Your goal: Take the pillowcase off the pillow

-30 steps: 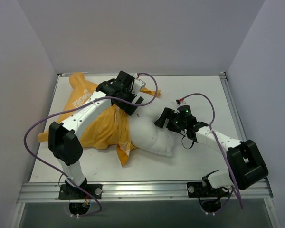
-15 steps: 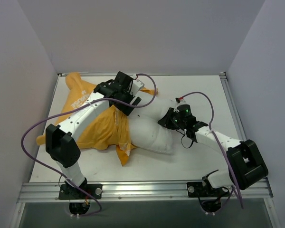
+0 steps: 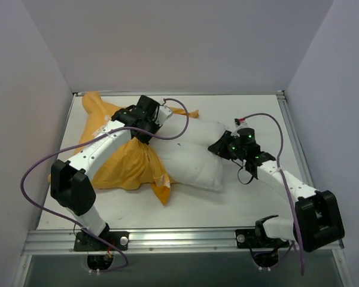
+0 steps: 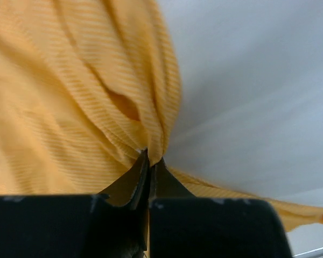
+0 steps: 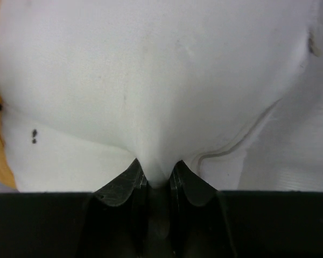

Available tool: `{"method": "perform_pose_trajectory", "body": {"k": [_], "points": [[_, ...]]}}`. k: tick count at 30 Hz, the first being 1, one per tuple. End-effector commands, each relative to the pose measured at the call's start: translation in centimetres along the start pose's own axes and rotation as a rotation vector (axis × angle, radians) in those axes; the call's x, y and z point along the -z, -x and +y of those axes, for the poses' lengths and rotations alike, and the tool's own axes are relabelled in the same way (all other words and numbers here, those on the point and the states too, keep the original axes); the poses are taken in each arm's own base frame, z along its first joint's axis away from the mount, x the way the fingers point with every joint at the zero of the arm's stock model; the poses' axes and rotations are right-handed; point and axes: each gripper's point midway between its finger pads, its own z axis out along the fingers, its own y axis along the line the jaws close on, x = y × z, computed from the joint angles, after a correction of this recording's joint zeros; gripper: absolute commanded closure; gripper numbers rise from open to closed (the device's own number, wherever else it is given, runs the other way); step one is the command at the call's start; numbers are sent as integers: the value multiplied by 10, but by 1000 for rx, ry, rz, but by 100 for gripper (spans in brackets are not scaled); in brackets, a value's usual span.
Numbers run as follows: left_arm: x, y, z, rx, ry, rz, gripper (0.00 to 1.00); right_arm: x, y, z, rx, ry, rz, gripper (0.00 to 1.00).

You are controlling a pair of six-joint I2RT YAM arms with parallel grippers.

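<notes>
The orange-yellow pillowcase [image 3: 122, 161] lies bunched on the left half of the table, still round the left end of the white pillow [image 3: 194, 160]. My left gripper [image 3: 145, 139] is shut on a fold of the pillowcase [image 4: 124, 107] at its open edge; in the left wrist view the cloth runs pinched between the closed jaws of that gripper [image 4: 151, 161]. My right gripper [image 3: 218, 147] is shut on a pinch of the pillow's white fabric [image 5: 151, 80] at the pillow's right end, and the right wrist view shows the fold caught in the gripper [image 5: 156, 171].
The white table [image 3: 239, 203] is ringed by pale walls. A metal rail [image 3: 179, 239] runs along the near edge by both arm bases. Purple cables [image 3: 42, 164] loop off each arm.
Both grippers have closed, the left on the pillowcase and the right on the pillow. The right arm has pulled the pillow rightward, and more white pillow shows outside the orange cloth.
</notes>
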Motion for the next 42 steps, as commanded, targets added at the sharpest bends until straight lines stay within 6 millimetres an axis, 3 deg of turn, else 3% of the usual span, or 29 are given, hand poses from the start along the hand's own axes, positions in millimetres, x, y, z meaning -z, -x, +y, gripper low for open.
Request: {"method": "perform_pose_trajectory", "body": {"k": [1,3,5,8,13,15,17,19,20,21,22,24,25,26,27,28,30,31,33,34,35,36,37,39,41,42], "points": [[0,-28,58,10,150,44,98,35,47,-54,-42,-140,-130,100],[-1,-42,81,4,227,56,98,54,74,-67,-57,-173,-187,100],[3,-50,96,-23,276,70,98,63,81,-69,-49,-176,-190,100],[17,-52,114,-7,310,57,98,70,90,-73,-49,-177,-200,100],[41,-46,153,31,374,10,98,94,111,-96,-67,-232,-244,100],[45,-50,176,71,417,-10,98,100,113,-94,-58,-230,-245,100],[43,-48,177,61,389,-29,98,92,108,-80,-69,-156,-227,100],[35,-32,142,23,266,-74,98,74,93,-67,-62,-124,-174,100],[29,-29,125,-6,235,-75,97,62,77,-46,-7,-95,-128,100],[25,-15,98,-65,202,-99,94,58,71,-44,13,-111,-115,100],[21,-11,83,-87,171,-104,90,56,69,-45,21,-132,-119,100],[14,-7,51,-137,81,-108,63,56,68,-46,40,-138,-111,100],[13,-5,44,-141,58,-114,49,59,61,-54,40,-185,-74,100],[15,-3,37,-149,30,-121,29,62,69,-50,56,-191,-82,100],[25,5,31,-161,3,-140,17,60,67,-53,82,-204,-53,100],[33,14,20,-174,-45,-177,5,61,62,-56,85,-218,-21,93],[64,38,2,-221,-96,-270,3,60,62,-51,112,-211,4,79],[75,46,-10,-261,-128,-308,5,62,58,-52,124,-221,27,60],[99,53,-30,-340,-154,-355,6,66,61,-53,140,-259,24,42],[110,57,-54,-432,-183,-379,6,70,58,-55,134,-284,39,9],[114,53,-64,-476,-184,-368,6,75,62,-58,132,-321,17,0],[114,48,-75,-516,-195,-354,6,80,63,-60,120,-345,10,0],[111,36,-100,-607,-234,-327,6,86,59,-61,107,-366,25,0],[103,13,-119,-709,-241,-254,6,96,57,-57,77,-364,19,0],[96,-18,-148,-878,-276,-188,4,100,40,-54,20,-343,54,0],[94,-27,-154,-928,-280,-173,3,105,32,-42,1,-280,59,0]]}}
